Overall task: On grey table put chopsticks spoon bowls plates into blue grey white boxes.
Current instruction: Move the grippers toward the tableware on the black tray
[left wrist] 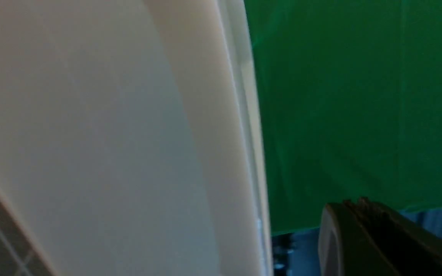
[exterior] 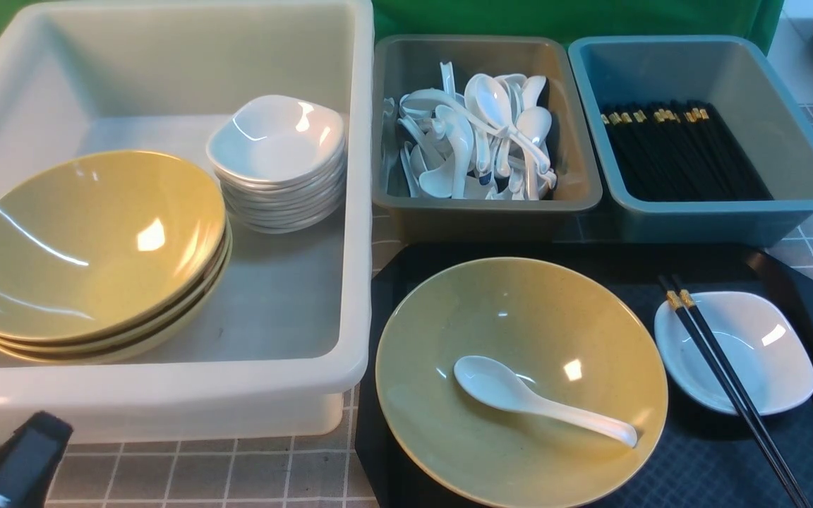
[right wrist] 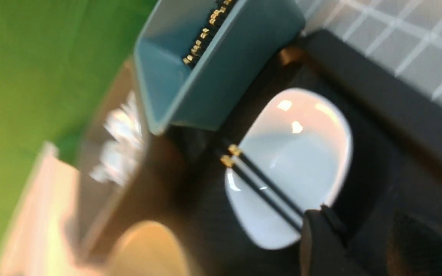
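Landmark: white bowl. Chopsticks lie across its left side, their long axis slanting down-right past the near rim. Right gripper, nearer arm, has parted fingers, nothing held; the likely approach is crosswise to that axis.

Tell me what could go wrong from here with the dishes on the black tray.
The two black chopsticks lie across the small white square bowl, so they might roll or drop if the bowl is moved first.

The white plastic-looking spoon rests loose inside the large yellow glazed bowl; tilting that bowl could slide it out.
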